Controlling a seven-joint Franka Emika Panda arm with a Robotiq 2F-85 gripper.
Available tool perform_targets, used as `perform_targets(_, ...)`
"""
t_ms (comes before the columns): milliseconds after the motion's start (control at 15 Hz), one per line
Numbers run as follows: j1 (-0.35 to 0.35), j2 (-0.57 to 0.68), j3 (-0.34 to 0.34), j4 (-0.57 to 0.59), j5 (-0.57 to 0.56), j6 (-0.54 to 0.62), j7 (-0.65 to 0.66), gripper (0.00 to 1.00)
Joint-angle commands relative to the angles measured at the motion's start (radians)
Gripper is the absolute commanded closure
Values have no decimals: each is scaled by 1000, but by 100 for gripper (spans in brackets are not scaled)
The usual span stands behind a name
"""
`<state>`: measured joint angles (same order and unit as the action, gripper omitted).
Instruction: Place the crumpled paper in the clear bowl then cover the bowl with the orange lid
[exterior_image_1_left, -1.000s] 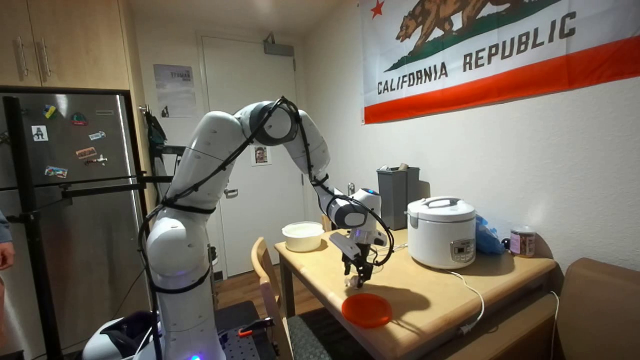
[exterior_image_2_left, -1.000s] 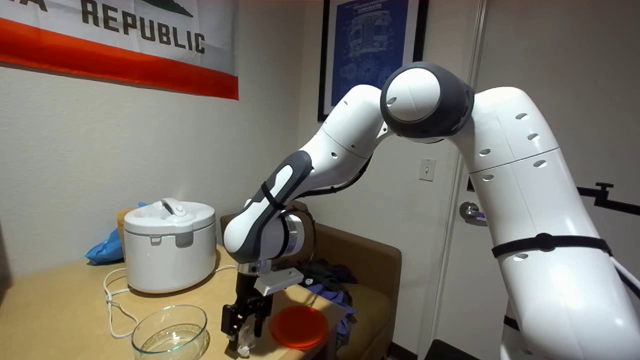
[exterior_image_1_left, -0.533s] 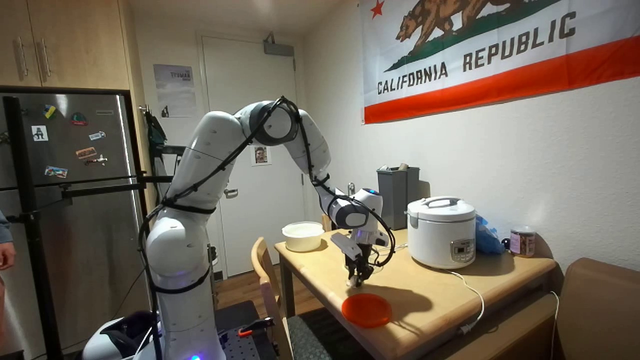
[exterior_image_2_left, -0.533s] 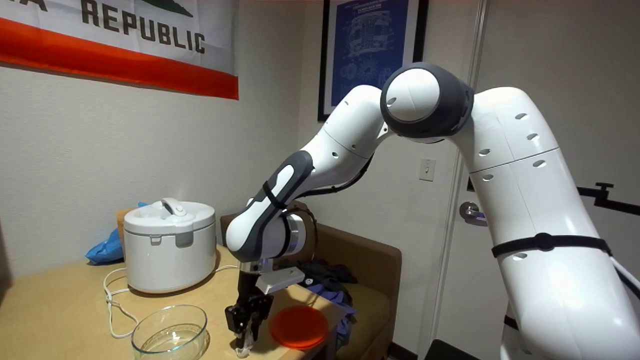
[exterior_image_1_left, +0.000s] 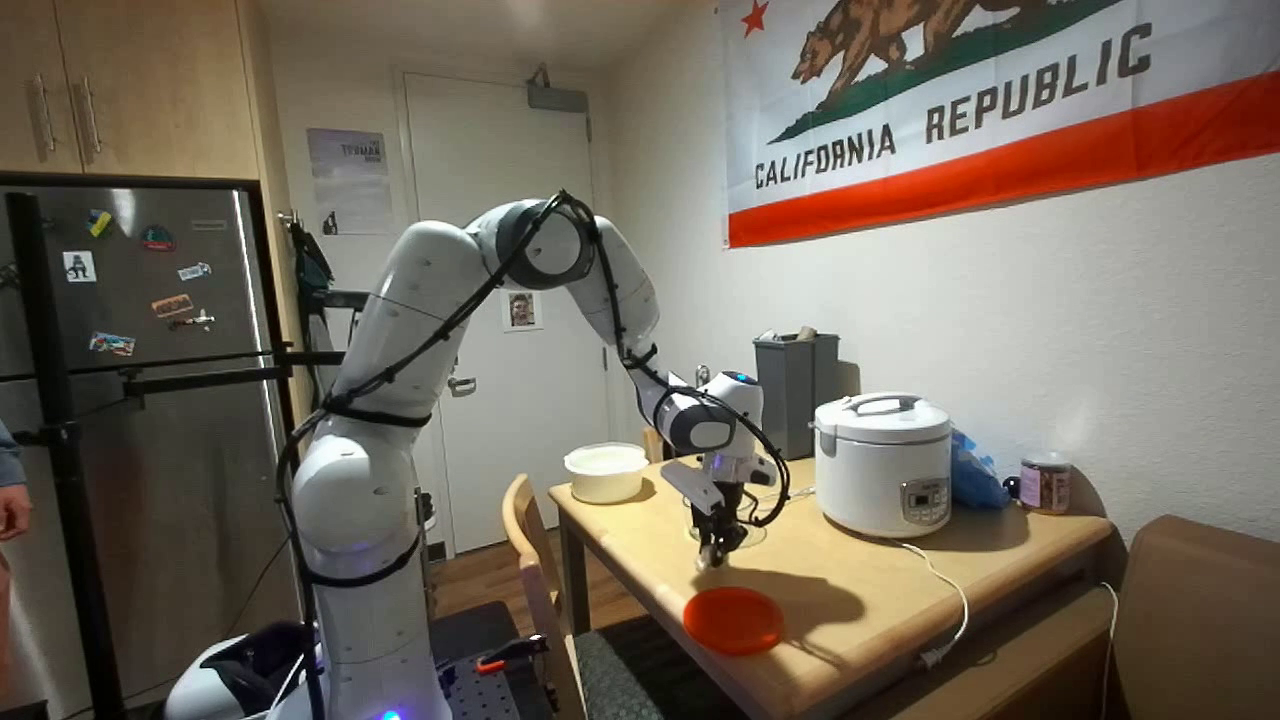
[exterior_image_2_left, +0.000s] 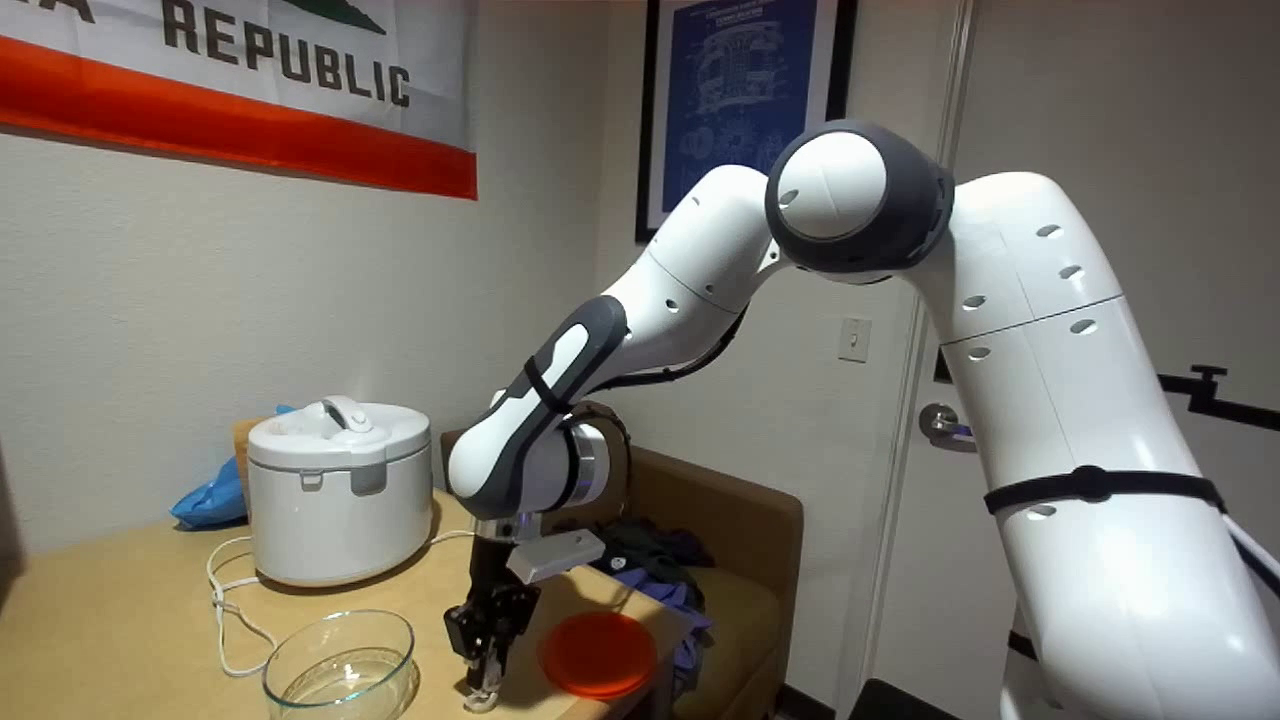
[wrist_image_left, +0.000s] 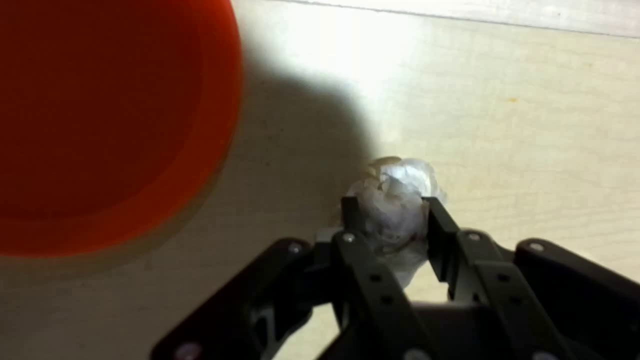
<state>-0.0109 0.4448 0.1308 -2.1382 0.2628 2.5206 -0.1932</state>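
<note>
The crumpled paper (wrist_image_left: 406, 179), a small whitish wad, sits between the two black fingers of my gripper (wrist_image_left: 391, 212) in the wrist view, with a pad against each side. In an exterior view my gripper (exterior_image_2_left: 484, 680) points down just above the table, the paper at its tips; whether the wad touches the table I cannot tell. The clear bowl (exterior_image_2_left: 345, 678) stands uncovered beside the gripper, cut off by the frame's lower edge. On the opposite side of the gripper lies the flat orange lid (exterior_image_2_left: 598, 655), also large in the wrist view as an orange disc (wrist_image_left: 100, 110).
A white rice cooker (exterior_image_1_left: 883, 475) stands toward the wall, its white cable (exterior_image_2_left: 225, 620) looping near the bowl. An opaque white bowl (exterior_image_1_left: 606, 475) is at the table's far corner, a grey bin (exterior_image_1_left: 790, 400) behind. The orange lid lies near the table edge (exterior_image_1_left: 720, 690).
The fingers, wide apart around the paper a second ago, have come together against it. Over the last half second the arm and gripper have shifted very slightly.
</note>
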Motion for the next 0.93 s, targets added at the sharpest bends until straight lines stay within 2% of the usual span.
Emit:
perform_targets(0, 13, -65, 17, -22, -12, 22, 11, 56)
perform_targets(67, 19, -75, 20, -18, -18, 22, 13, 53)
perform_targets(133, 29, -87, 20, -14, -29, 22, 17, 60)
perform_targets(333, 50, -114, 19, -3, -53, 19, 21, 67)
perform_targets(400, 53, -120, 19, -2, -55, 18, 18, 64)
perform_targets(533, 57, -128, 18, -5, -57, 21, 14, 48)
perform_targets(600, 56, -130, 18, -8, -57, 23, 13, 32)
perform_targets(667, 55, -129, 17, -8, -54, 22, 12, 26)
perform_targets(733, 53, -125, 17, -8, -54, 21, 10, 20)
perform_targets(800, 53, -120, 16, -8, -53, 20, 10, 22)
perform_targets(867, 52, -113, 15, -6, -53, 18, 10, 19)
